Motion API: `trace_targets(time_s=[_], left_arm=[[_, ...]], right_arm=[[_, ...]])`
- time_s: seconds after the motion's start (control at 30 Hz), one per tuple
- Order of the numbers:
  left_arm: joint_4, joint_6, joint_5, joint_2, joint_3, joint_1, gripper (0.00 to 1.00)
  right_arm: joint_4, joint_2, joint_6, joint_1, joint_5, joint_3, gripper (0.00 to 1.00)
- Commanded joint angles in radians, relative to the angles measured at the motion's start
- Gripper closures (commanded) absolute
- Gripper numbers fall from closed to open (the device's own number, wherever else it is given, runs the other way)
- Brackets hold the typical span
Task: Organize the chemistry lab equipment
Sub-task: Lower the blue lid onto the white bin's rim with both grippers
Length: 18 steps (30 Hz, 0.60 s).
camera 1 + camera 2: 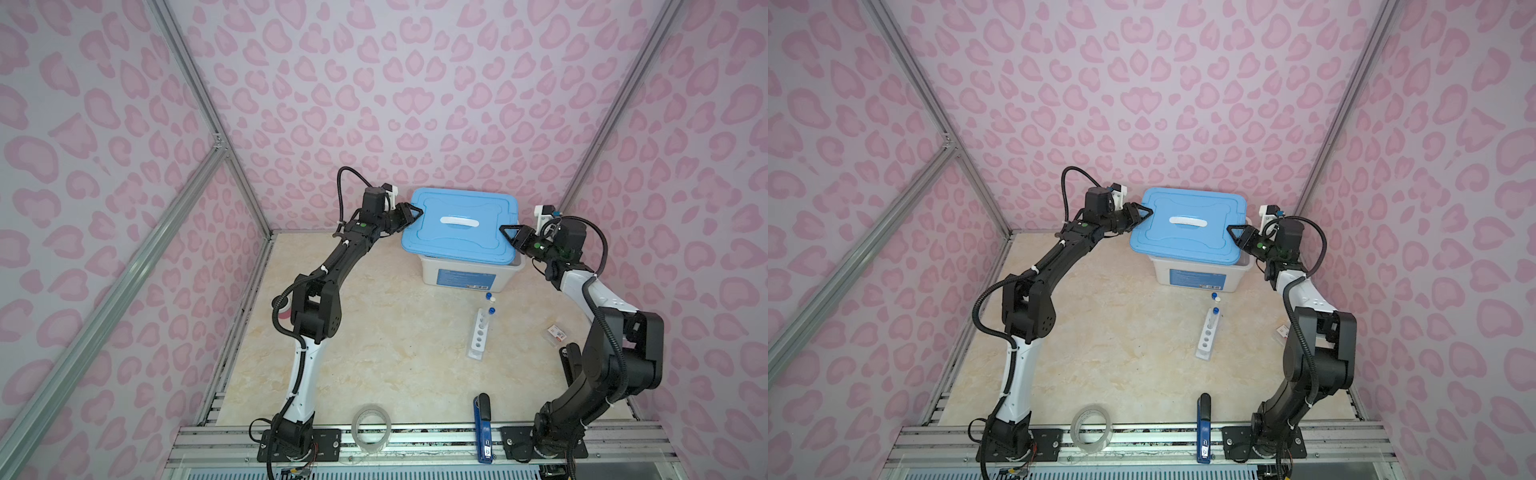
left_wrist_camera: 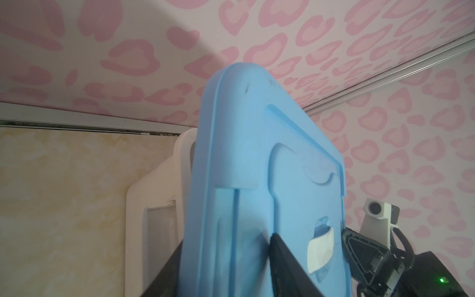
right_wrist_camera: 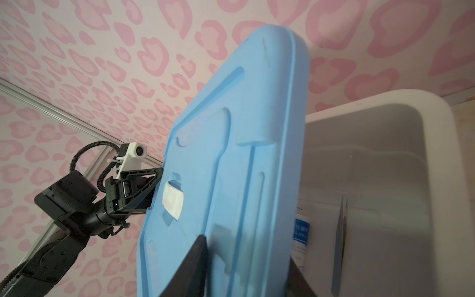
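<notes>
Lid (image 2: 257,154): likely light, stiff, slick | left gripper (image 1: 417,211), right gripper (image 1: 503,229) straddle its ends, pinch: cannot tell | you hold rims level

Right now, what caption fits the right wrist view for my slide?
The left gripper and right gripper flank the blue lid over the white bin holding tweezers and a blue-labelled bottle.

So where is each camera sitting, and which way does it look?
Top views: high above the arms' bases, looking down on the table; both whole arms show.
Left wrist: on the left arm, looking along the left pincer at the blue lid; the right pincer shows opposite.
Right wrist: on the right arm, looking along the right pincer at the blue lid and into the white bin; the left pincer shows opposite.
Shared: all four show the blue lid.
</notes>
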Motion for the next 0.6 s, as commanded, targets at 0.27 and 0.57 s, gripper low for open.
trace_targets(time_s=[0.27, 0.57], left_arm=[[0.034, 0.001, 0.02, 0.045, 0.051, -0.005, 0.48], [0.048, 0.013, 0.016, 0.037, 0.058, -0.006, 0.38]], right_arm=[[0.273, 0.031, 0.183, -0.03, -0.068, -0.05, 0.73], [0.598, 0.116, 0.424, -0.052, -0.094, -0.086, 0.77]])
